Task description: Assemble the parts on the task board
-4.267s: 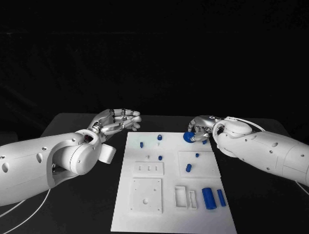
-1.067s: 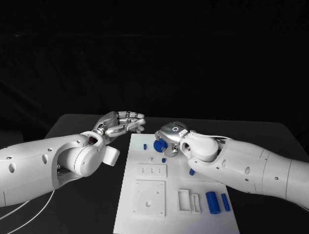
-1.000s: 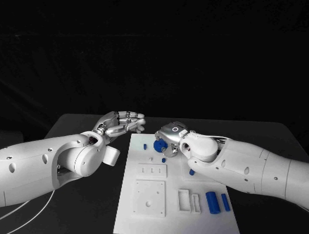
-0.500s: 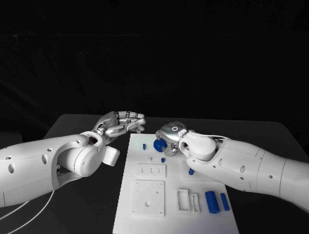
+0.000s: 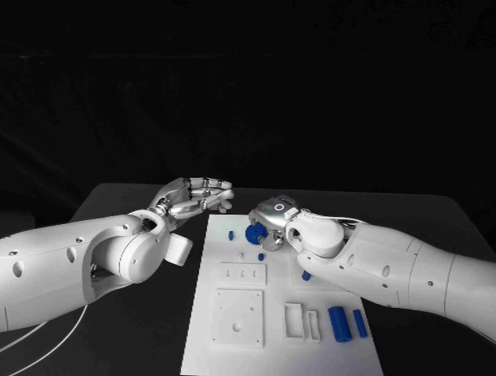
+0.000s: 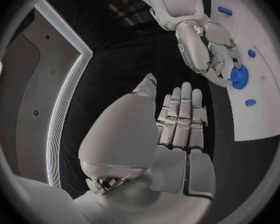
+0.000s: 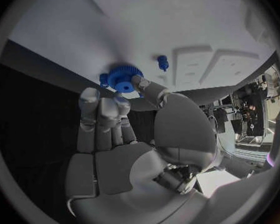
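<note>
Nearest the robot, two blue cylinders (image 5: 346, 322) lay beside white slot blocks (image 5: 298, 322) on the task board (image 5: 239, 354) — clear of the work. Farther up, the right hand (image 5: 273, 222) pinched a blue gear (image 7: 122, 78) over the board's far end, near a small peg (image 5: 233, 235). Risk: pinch was at the rim only, so the gear could tilt and jam or drop. Left hand (image 5: 194, 196) hovered w/ fingers apart, empty, beside the board's far corner — no obstruction.

The right hand (image 5: 273, 220) covers part of the blue gear (image 5: 255, 233), so whether it sits on a peg of the task board (image 5: 234, 345) can't be told. The right forearm hides the board's far right part. A small blue part (image 5: 306, 276) peeks out, half covered.
</note>
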Robot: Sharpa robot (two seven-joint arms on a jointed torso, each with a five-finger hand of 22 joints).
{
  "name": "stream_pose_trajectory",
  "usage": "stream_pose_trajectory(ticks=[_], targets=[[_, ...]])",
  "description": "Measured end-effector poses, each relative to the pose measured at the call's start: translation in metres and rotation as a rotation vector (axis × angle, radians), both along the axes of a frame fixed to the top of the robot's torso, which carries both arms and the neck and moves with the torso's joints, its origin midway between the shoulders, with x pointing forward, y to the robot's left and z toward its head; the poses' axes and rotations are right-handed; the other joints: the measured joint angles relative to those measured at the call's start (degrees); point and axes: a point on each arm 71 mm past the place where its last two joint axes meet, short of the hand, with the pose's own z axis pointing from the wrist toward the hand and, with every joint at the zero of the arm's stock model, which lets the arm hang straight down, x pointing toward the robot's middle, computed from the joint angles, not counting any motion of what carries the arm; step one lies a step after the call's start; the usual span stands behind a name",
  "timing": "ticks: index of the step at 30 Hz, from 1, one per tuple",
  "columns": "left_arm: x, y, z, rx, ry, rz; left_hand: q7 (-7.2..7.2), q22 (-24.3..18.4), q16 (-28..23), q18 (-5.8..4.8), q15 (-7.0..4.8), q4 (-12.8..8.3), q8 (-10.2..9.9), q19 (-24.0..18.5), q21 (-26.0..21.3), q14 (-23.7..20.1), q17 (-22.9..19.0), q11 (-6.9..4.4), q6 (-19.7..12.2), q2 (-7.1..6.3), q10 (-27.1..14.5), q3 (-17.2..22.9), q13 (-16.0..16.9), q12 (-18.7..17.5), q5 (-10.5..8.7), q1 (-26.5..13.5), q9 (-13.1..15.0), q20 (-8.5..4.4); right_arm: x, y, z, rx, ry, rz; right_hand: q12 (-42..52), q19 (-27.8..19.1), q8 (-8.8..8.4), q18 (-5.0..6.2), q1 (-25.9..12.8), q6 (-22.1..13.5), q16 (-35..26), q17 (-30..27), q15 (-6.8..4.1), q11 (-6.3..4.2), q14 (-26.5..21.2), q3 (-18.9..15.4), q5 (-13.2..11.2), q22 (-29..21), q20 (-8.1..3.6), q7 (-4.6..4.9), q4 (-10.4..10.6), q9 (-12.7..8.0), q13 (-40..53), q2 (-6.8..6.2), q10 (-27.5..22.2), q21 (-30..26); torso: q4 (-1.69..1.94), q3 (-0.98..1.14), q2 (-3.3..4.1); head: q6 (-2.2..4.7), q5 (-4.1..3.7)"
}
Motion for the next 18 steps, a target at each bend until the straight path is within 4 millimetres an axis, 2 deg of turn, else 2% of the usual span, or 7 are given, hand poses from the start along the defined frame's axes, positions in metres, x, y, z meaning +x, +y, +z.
stream_pose_trajectory(ticks=[6, 10, 14, 18], targets=[[0.0002, -0.0001, 0.0011, 0.0, -0.002, 0.0, 0.0, 0.0, 0.0, 0.0, 0.0, 0.0, 0.0, 0.0, 0.0, 0.0, 0.0, 0.0, 0.0, 0.0, 0.0, 0.0, 0.0, 0.0, 0.0, 0.0, 0.0, 0.0, 0.0, 0.0002, -0.0002, 0.003, 0.005, -0.002, -0.2, -0.1, -1.15, -0.01, 0.2, -1.4, -0.2, 0.0, 0.38, 0.3, 0.0, -0.8, -0.4, 0.0, 0.1, 1.42, -0.1, -0.6, -0.3, -0.21, -0.3, 0.0, -0.02, -0.04, -0.02, -0.03, 0.1], [0.0003, -0.0002, 0.0015, 0.0, -0.003, -0.001, 0.0, 0.0, 0.0, 0.0, 0.0, 0.0, 0.0, 0.0, 0.0, 0.0, 0.0, 0.0, 0.0, 0.0, 0.0, 0.0, 0.0, -0.2, 0.0, 0.0, 0.0, 0.0, -0.0002, 0.0007, -0.0003, 0.006, 0.01, -0.002, -0.2, -0.1, -1.14, -0.01, 0.2, -1.5, -0.2, 0.0, 0.38, 0.3, 0.0, -0.9, -0.4, 0.0, 0.11, 1.54, -0.1, -0.6, -0.3, -0.21, -0.3, 0.0, -0.02, -0.02, -0.02, -0.03, 0.14], [0.0003, -0.0003, 0.0015, 0.0, -0.003, -0.001, 0.0, 0.0, 0.0, 0.0, 0.0, 0.0, 0.0, 0.0, 0.0, 0.0, 0.1, 0.0, 0.0, 0.0, 0.0, 0.0, 0.0, -0.2, 0.0, 0.0, 0.0, 0.0, -0.0003, 0.0007, -0.0004, 0.008, 0.015, -0.004, -0.2, -0.2, -1.51, -0.02, 0.2, -2.4, -0.2, 0.0, 0.38, 0.3, 0.0, -1.2, -0.4, 0.0, 0.2, 2.09, -0.1, -0.8, -0.5, -0.21, -0.3, 0.0, -0.02, 0.01, -0.02, -0.08, 0.15], [0.0003, -0.0002, 0.0016, 0.0, -0.003, 0.0, 0.0, 0.0, 0.0, 0.0, 0.0, 0.0, 0.0, 0.0, 0.0, 0.0, 0.1, 0.0, 0.0, 0.0, 0.0, 0.0, 0.0, -0.2, 0.0, 0.0, 0.0, 0.0, 0.0, -0.0005, -0.0008, 0.01, 0.021, -0.008, -0.2, -0.2, -1.51, -0.01, 0.2, -2.9, -0.2, 0.0, 0.38, 0.3, 0.0, -1.3, -0.4, 0.0, 0.2, 2.01, -0.2, -0.8, -0.5, -0.2, -0.3, 0.0, -0.02, 0.04, -0.02, -0.1, 0.19]])
